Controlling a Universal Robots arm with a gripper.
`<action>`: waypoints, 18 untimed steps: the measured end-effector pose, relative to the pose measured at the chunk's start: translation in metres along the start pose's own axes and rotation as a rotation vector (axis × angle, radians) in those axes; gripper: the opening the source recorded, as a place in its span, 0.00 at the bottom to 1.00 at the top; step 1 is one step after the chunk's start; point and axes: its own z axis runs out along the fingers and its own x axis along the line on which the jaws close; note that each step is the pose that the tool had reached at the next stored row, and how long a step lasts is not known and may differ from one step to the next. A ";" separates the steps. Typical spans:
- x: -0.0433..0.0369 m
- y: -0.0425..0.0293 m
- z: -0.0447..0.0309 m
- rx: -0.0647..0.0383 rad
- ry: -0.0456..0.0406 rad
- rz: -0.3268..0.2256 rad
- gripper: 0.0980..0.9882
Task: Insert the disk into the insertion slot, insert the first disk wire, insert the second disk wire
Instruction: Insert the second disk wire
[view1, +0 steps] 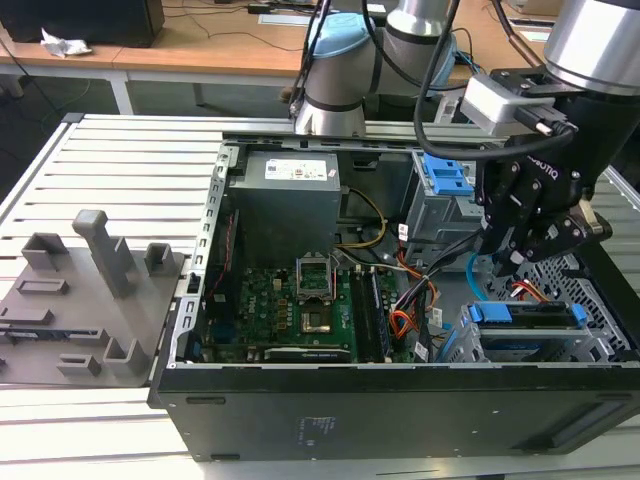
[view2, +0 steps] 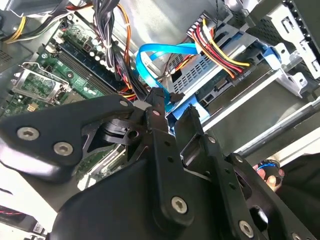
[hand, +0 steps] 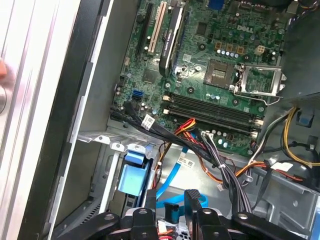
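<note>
An open computer case (view1: 380, 400) is seen lying on the ribbed metal table (view1: 120, 160), with the motherboard (view1: 280, 305) exposed toward the exterior view's left. At the exterior view's right the disk (view1: 528, 318) is seated in its blue carrier inside the insertion slot (view1: 590, 290), the grey perforated cage near the case's corner. In the second wrist view the disk's (view2: 220, 75) end is shown with the first disk wire (view2: 220, 50), a bundle of red and orange-yellow strands, already plugged into its connector.

The gripper (view1: 520, 245) is held low over the case, just above the disk and beside the taller cage with the blue latch (view1: 445, 178). In the second wrist view the gripper (view2: 172, 112) is positioned at the disk's end, and the black plug of the second disk wire (view2: 160, 52) is found between the jaws; the jaws are still part open around that plug and not yet clenched on it. The light blue cable is seen looping up from the plug and back down toward the motherboard (view2: 80, 55). In the first wrist view the same blue cable (hand: 172, 175) is seen running down to the gripper (hand: 172, 207), close to the blue carrier (hand: 134, 175).

A grey fixture plate (view1: 75, 300) with upright blocks is laid on the table at the exterior view's left, right beside the case.
</note>
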 end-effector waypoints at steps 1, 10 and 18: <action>0.0000 0.0000 0.0001 0.000 0.0001 0.000 0.30; 0.0045 0.0011 0.0005 -0.001 0.0033 0.000 0.07; 0.0266 0.0042 0.0055 -0.001 0.0048 0.002 0.07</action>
